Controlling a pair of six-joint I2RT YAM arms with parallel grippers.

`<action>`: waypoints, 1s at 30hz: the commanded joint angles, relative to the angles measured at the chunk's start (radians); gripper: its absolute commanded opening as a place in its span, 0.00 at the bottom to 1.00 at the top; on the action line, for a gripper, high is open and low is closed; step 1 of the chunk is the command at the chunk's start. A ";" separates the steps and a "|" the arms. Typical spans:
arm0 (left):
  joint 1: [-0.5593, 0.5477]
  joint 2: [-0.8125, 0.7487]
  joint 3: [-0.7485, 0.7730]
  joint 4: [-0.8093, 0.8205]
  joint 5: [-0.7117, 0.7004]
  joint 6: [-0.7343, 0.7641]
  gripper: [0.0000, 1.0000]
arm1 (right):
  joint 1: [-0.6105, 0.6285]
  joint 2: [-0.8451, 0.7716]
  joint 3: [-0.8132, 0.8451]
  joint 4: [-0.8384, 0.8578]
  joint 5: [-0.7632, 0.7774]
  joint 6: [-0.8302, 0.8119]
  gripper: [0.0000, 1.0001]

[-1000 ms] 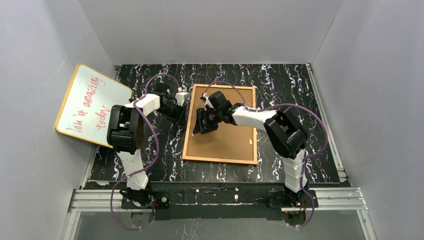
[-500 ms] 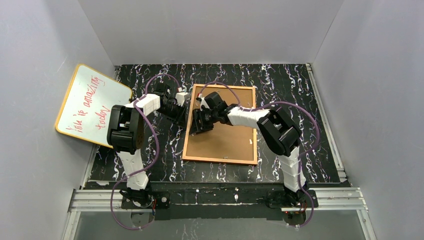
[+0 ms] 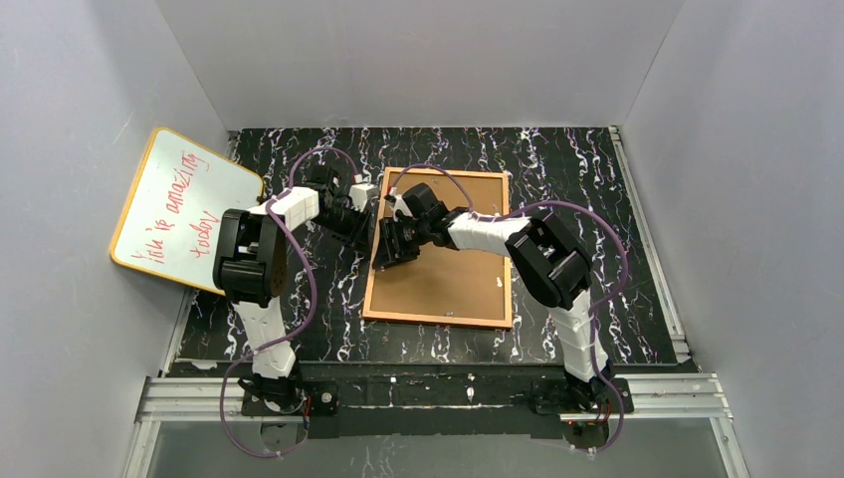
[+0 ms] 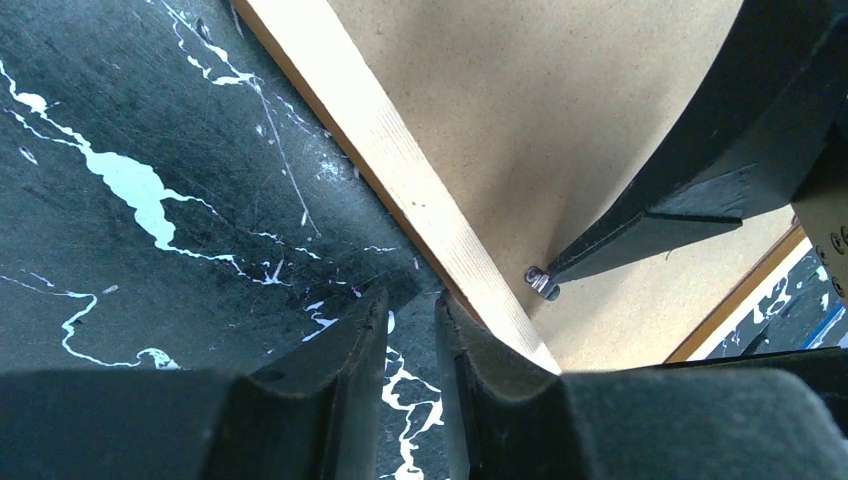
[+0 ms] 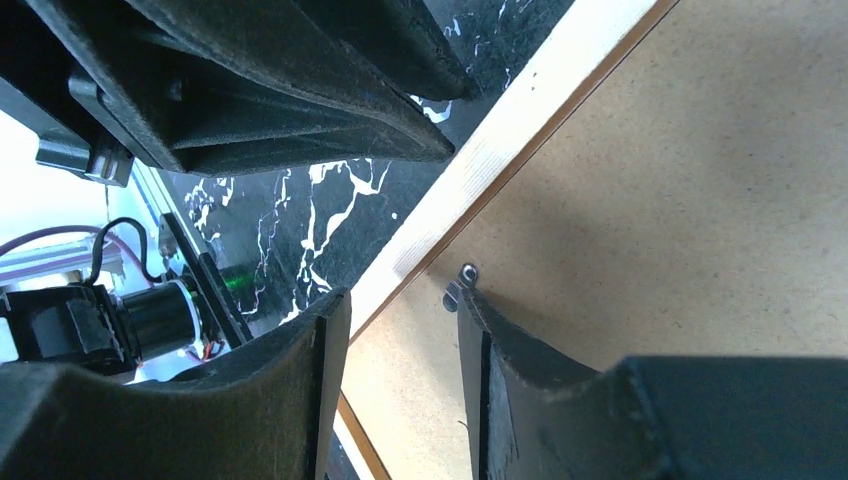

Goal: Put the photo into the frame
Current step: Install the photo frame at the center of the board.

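Note:
The frame (image 3: 448,284) lies face down on the black marbled table, brown board back up. The photo is out of view. My left gripper (image 3: 364,215) sits low at the frame's left rail (image 4: 400,170). Its jaws (image 4: 412,298) are narrowly open, with only table between them, and the right finger rests against the rail's outer edge. My right gripper (image 3: 390,245) hovers over the board just inside that rail. It is open (image 5: 403,300), with one fingertip (image 5: 475,315) at a small metal clip (image 5: 460,283) on the board. The same clip (image 4: 538,280) appears in the left wrist view.
A yellow-edged whiteboard (image 3: 184,209) with red writing leans against the left wall. Grey walls close in the table on three sides. A metal rail (image 3: 428,393) with both arm bases runs along the near edge.
My right gripper has shifted slightly left over the board, closer to the frame's left rail, and its jaws have narrowed somewhat. The left gripper and the frame have stayed put.

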 commanded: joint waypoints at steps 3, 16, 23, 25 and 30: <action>-0.001 -0.006 0.008 -0.033 0.000 0.013 0.22 | 0.018 0.031 0.032 -0.019 -0.015 -0.015 0.51; -0.002 -0.021 -0.001 -0.034 -0.003 0.017 0.21 | 0.022 0.048 0.029 0.011 0.009 0.022 0.49; -0.002 -0.028 -0.012 -0.040 -0.001 0.038 0.19 | 0.022 0.059 0.043 0.045 0.017 0.030 0.49; -0.002 -0.027 -0.013 -0.041 0.004 0.038 0.19 | 0.022 0.065 0.048 0.050 0.016 0.036 0.49; -0.004 -0.030 -0.017 -0.042 0.005 0.048 0.18 | 0.023 0.064 0.050 0.054 0.015 0.037 0.48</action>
